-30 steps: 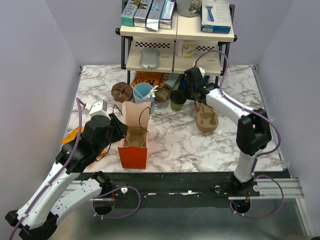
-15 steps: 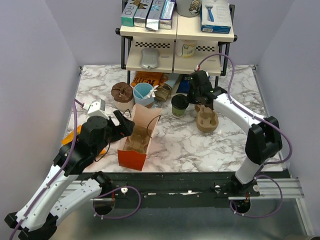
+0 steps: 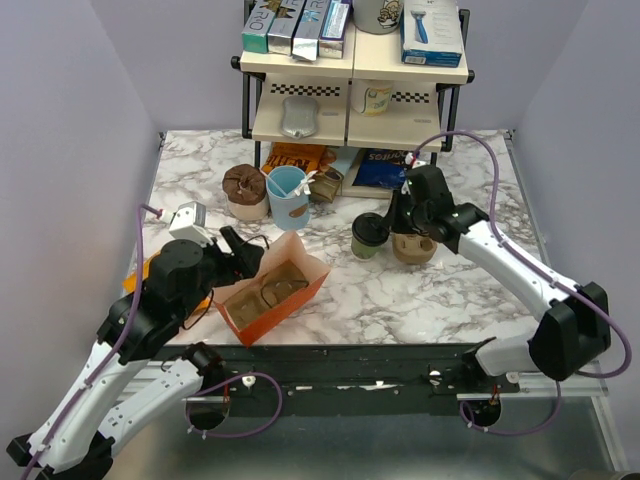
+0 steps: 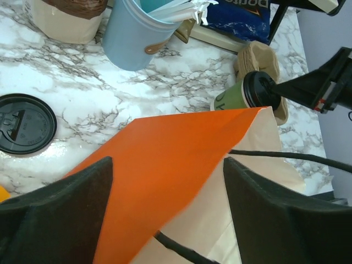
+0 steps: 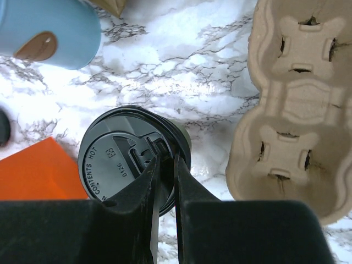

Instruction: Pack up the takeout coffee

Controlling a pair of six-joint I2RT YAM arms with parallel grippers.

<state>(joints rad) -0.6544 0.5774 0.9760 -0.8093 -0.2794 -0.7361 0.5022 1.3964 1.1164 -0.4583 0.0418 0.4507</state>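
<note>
The takeout coffee [image 3: 368, 235], olive-green with a black lid, stands on the marble table to the right of the orange paper bag [image 3: 268, 300]. My right gripper [image 3: 383, 226] is shut on the cup's rim; in the right wrist view [image 5: 165, 159] its fingers pinch the edge of the lid [image 5: 118, 157]. My left gripper [image 3: 243, 265] is open around the edge of the orange bag [image 4: 165, 154], which stands upright. The cup also shows in the left wrist view [image 4: 242, 96], just beyond the bag's mouth. A brown pulp carrier [image 3: 272, 285] lies inside the bag.
A light blue cup with stirrers [image 3: 286, 193] and a brown-topped cup [image 3: 244, 190] stand behind the bag. A pulp cup carrier [image 3: 412, 245] sits right of the coffee. A loose black lid [image 4: 25, 124] lies on the table. A shelf rack [image 3: 355, 100] stands at the back.
My right gripper has moved the coffee a little forward. My left gripper has turned the upright bag on the table.
</note>
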